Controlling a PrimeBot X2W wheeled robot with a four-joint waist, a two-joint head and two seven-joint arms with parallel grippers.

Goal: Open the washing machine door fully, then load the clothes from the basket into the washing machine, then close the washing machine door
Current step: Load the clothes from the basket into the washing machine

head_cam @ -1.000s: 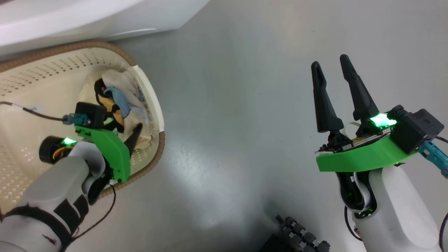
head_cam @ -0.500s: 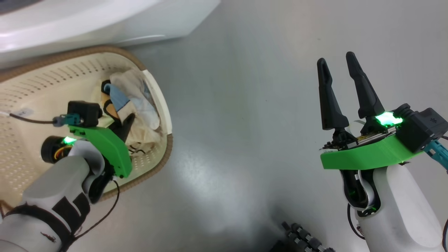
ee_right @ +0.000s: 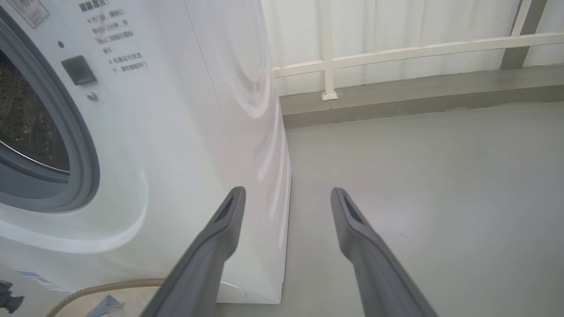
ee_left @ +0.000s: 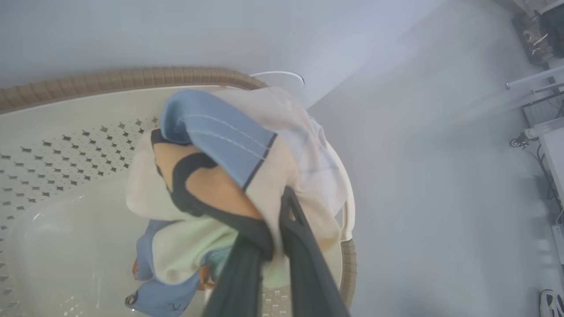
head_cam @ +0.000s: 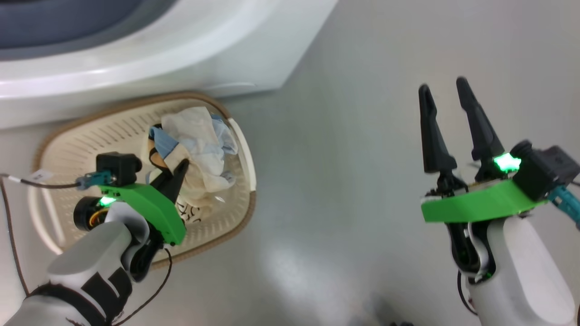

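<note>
down at the left, the left gripper (head_cam: 180, 172) reaches into the basket (head_cam: 72, 131), its two dark fingers pressed together on a fold of the clothes (head_cam: 199, 140). the cream garment with the black and orange print is pinched between them and bunched up around the fingertips. a blue banded edge lies just beyond the tips, and the light blue garment is slumped underneath. the bundle sits at the end of the basket on this gripper's right, close against the white handle (head_cam: 247, 149). beyond the gripper's tips, just past the basket's brown rim, stands the washing machine (head_cam: 181, 59). well apart to the right, the right gripper (head_cam: 443, 86) hangs over bare grey floor (head_cam: 340, 181), its fingers spread wide with nothing between them. ahead of it and to its left, the grey-blue gasket (ee_right: 83, 149) rings the perforated steel drum (ee_right: 26, 123).
</note>
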